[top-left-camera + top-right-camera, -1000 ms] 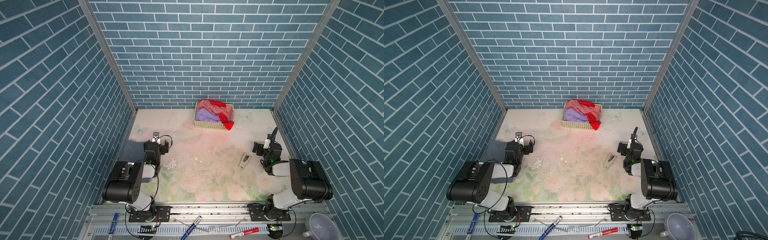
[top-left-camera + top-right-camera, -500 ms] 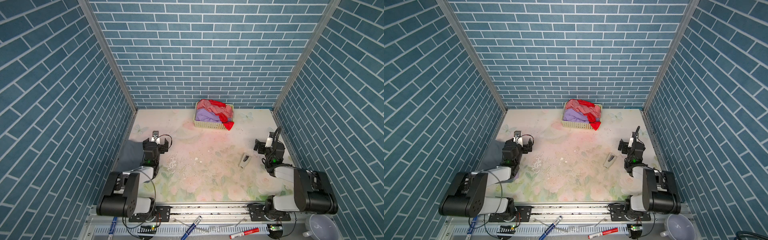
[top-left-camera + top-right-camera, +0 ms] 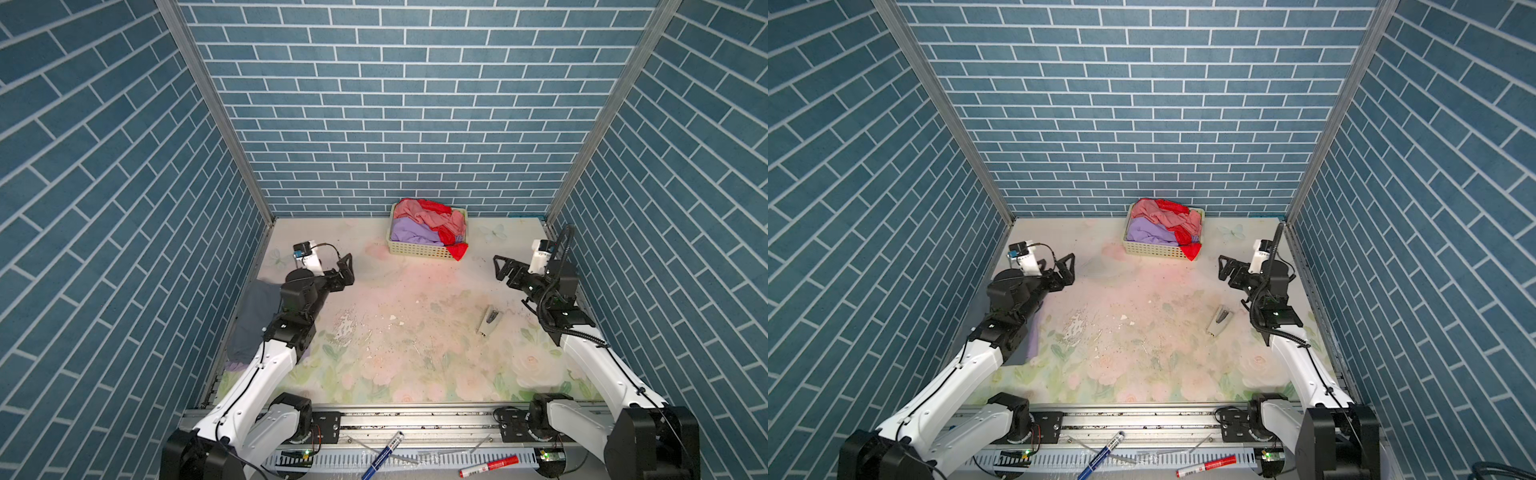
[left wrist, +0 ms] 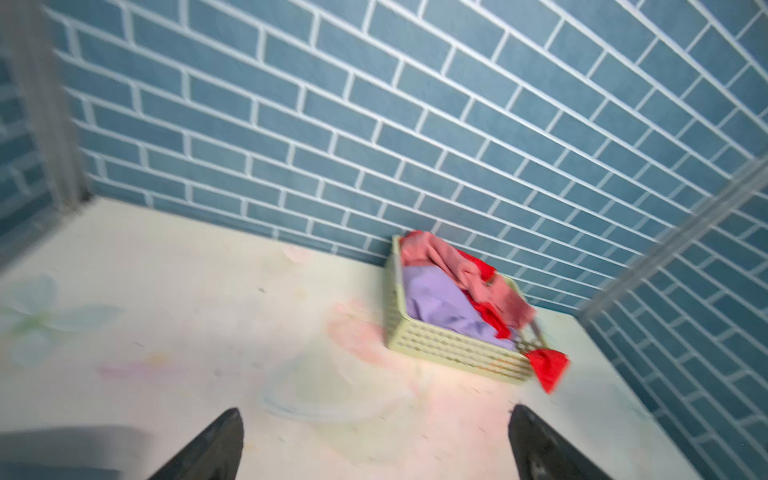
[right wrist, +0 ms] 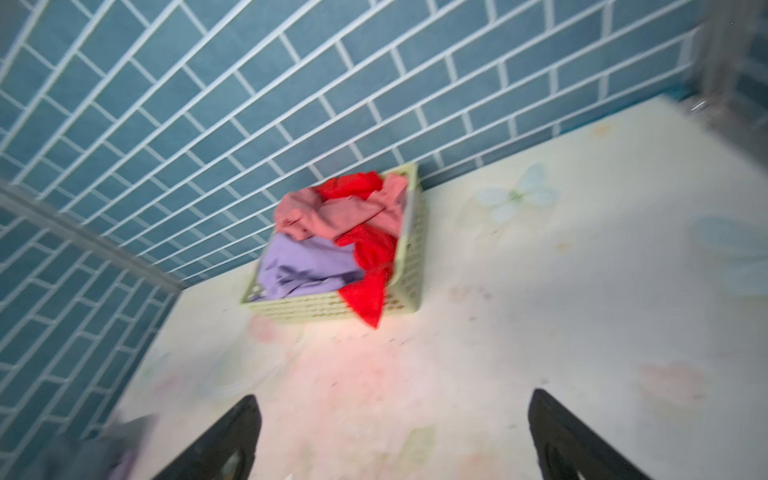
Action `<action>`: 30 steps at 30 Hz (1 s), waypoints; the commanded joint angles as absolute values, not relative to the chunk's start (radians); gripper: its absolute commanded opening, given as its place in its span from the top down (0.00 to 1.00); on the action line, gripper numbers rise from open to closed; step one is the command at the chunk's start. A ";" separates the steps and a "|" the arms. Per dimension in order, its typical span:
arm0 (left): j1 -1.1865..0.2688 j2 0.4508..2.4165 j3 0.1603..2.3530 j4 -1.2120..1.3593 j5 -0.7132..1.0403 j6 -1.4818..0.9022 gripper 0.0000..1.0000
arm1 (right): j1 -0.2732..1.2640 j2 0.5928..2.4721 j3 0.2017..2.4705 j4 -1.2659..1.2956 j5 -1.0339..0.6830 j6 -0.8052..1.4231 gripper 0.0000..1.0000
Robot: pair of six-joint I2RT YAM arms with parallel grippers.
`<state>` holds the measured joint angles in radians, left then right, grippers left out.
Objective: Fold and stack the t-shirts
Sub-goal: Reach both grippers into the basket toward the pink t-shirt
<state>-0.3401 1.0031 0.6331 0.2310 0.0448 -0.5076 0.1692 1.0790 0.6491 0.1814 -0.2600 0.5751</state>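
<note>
Since the earlier frames both arms have unfolded from a tucked pose near the front rail and now reach forward over the surface (image 3: 395, 291). The basket and shirts have not moved.

The left arm (image 3: 266, 361) extends along the left edge. The left hand (image 3: 341, 272) is held above the surface and aimed toward the back right. The right arm (image 3: 590, 357) mirrors it along the right edge, with the right hand (image 3: 502, 269) aimed toward the back left. Both hands have their jaws spread wide and hold nothing. Each wrist view shows two dark fingertips (image 4: 230, 419) well apart, with bare surface between them.

The basket (image 3: 419, 251) stands against the back wall, right of centre. Both wrist views frame it, blurred, ahead of the hands and well apart from them. It holds three crumpled shirts:
- The pink shirt (image 3: 419, 216) lies on top toward the back.
- The lavender shirt (image 3: 409, 233) fills the front left.
- The red shirt (image 3: 451, 240) runs along the right side, and one corner hangs over the front right of the rim.

The grey shirt (image 3: 253, 316) lies flat at the left edge of the surface, partly hidden by the left arm in both top views. Only the top views show it clearly. The right wrist view catches it as a grey blur at the frame edge.
</note>
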 commanded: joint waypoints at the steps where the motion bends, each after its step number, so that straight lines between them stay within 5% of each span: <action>1: -0.502 1.095 0.678 0.157 0.107 -0.734 0.00 | 0.292 1.113 0.655 0.132 -0.329 0.815 0.01; 10: -0.762 1.195 0.729 0.273 0.017 -0.767 0.00 | 0.498 1.069 0.614 0.218 -0.186 0.900 0.01; 17: -0.684 1.197 0.666 0.401 0.114 -0.805 0.00 | 0.491 1.128 0.673 0.202 -0.179 0.860 0.01; 25: -0.554 1.386 0.913 0.235 0.194 -0.569 0.00 | 0.484 1.451 1.012 0.225 0.037 0.511 0.02; 30: -0.502 1.571 1.141 0.096 0.221 -0.387 0.00 | 0.471 1.710 1.289 0.200 0.028 0.357 0.05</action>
